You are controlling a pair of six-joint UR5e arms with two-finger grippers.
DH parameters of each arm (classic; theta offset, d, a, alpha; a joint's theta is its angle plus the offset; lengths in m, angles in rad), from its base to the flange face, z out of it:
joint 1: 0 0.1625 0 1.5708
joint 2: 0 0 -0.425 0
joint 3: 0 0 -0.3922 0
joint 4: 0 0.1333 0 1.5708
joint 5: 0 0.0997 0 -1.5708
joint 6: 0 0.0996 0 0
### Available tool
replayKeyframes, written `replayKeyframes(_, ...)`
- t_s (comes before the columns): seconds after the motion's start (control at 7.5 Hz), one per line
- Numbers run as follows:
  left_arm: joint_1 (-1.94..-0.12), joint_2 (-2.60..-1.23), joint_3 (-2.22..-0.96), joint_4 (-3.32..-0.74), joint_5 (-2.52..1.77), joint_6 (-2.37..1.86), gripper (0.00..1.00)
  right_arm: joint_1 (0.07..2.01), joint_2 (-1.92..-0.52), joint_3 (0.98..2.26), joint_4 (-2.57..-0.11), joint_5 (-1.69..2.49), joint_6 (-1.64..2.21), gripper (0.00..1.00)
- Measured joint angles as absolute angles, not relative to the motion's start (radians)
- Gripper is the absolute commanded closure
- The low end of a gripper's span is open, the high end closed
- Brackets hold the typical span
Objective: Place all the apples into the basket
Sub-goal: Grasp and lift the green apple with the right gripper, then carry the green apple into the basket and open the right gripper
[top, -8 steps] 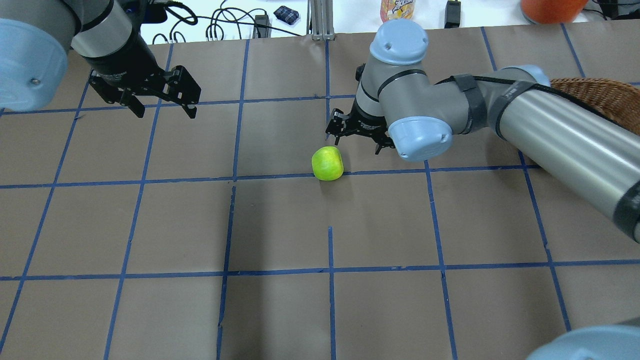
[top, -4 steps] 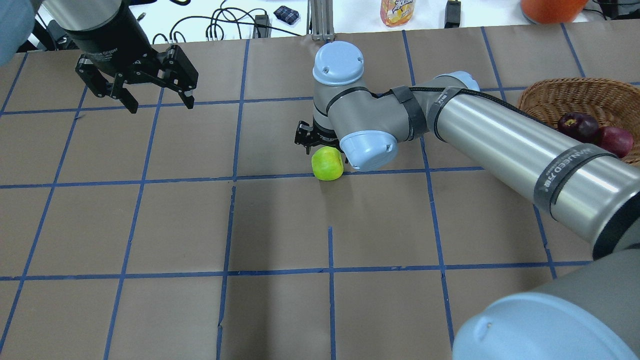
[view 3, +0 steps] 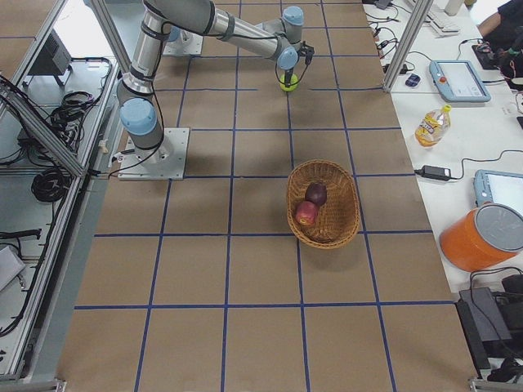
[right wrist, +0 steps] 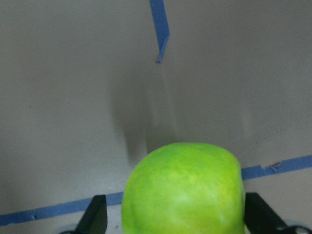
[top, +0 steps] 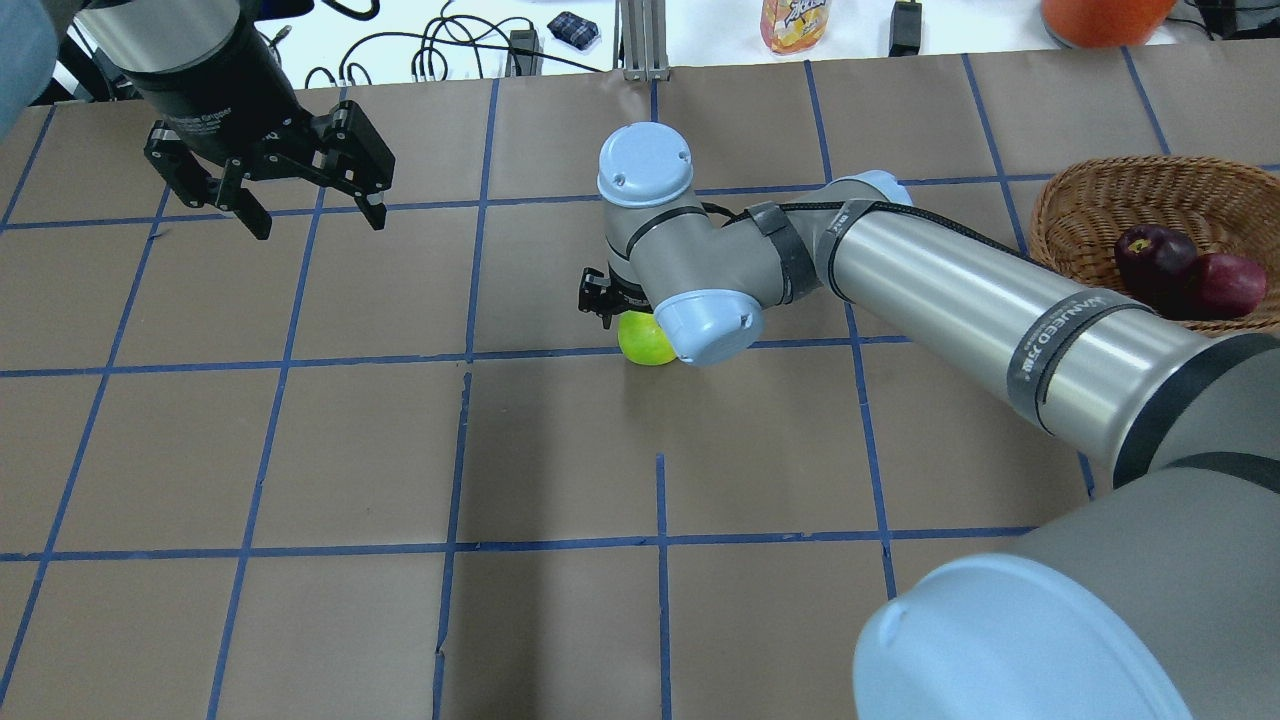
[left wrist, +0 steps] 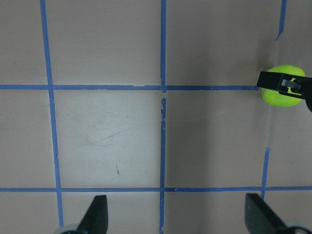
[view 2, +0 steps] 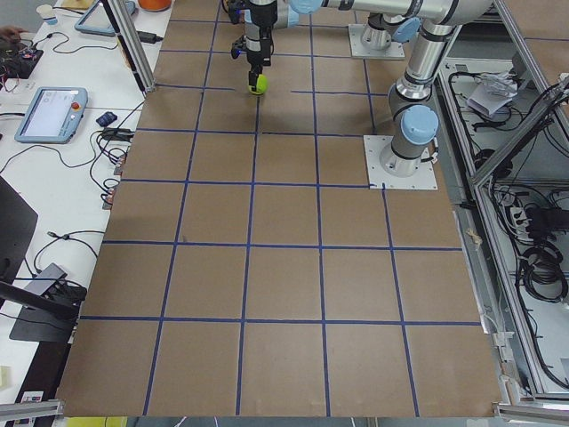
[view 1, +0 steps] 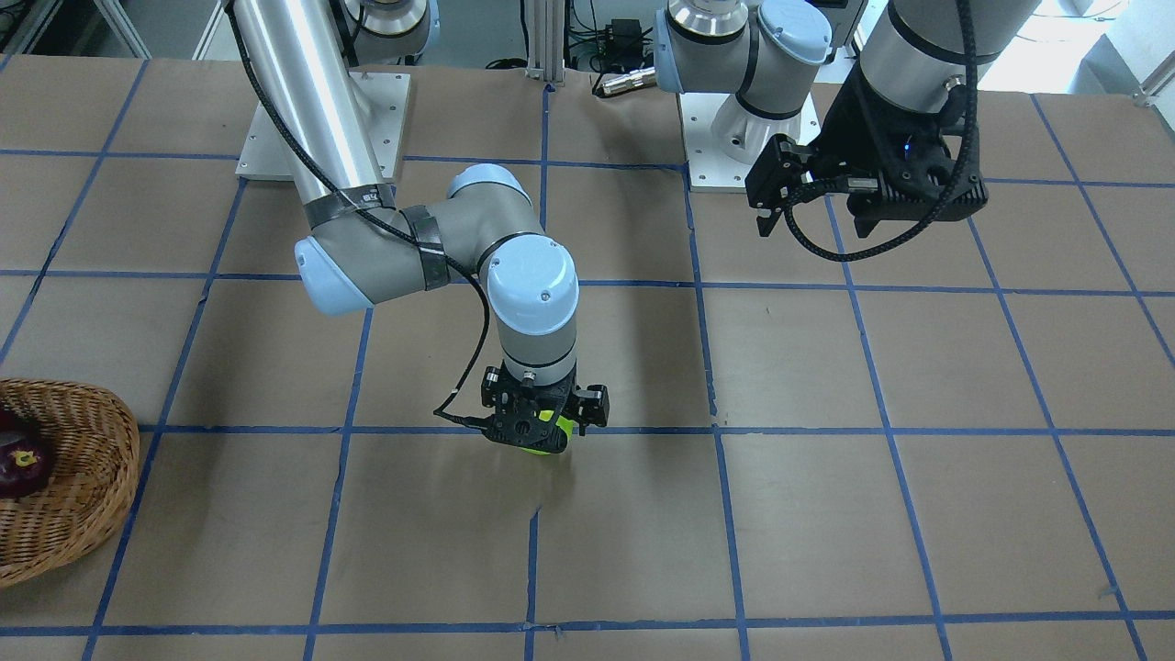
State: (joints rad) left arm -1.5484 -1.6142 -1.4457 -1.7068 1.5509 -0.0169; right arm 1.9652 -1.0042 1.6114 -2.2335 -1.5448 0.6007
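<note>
The yellow-green apple [top: 645,345] lies on the brown table near the middle. It also shows in the front view [view 1: 543,449] and in the left wrist view [left wrist: 280,95]. My right gripper [view 1: 544,430] is open and down around it. In the right wrist view the apple [right wrist: 183,190] fills the gap between the two fingers [right wrist: 96,217] without visible contact. The wicker basket [top: 1100,175] at the right holds the maroon apple [top: 1150,255] and the red apple [top: 1225,285]. My left gripper [top: 315,215] is open and empty, raised over the far left.
Beyond the table's far edge are cables, a juice bottle [top: 795,20], an orange bucket [top: 1100,18] and a metal post [top: 640,40]. The right arm's long link [top: 960,300] spans from the basket side to the table's middle.
My right gripper has moved left and come down over the yellow-green apple, uncovering the basket. My left gripper has drawn back a little toward the far left, still open.
</note>
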Motion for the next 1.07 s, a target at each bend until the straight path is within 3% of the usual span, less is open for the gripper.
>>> replayKeyframes(0.13,-1.549,-1.612,-1.45,-1.706,1.551,-0.025,0.0,1.966,-1.002,1.612,-2.234,-1.549,0.591,0.4)
replayKeyframes(0.67,-1.549,-1.61,-1.449,-1.703,1.556,-0.026,0.0,1.905,-1.05,1.6,-2.172,-1.615,0.482,0.4)
replayKeyframes(1.07,-1.547,-1.589,-1.439,-1.703,1.588,-0.027,0.0,1.622,-1.176,1.618,-2.015,-1.639,0.063,0.4)
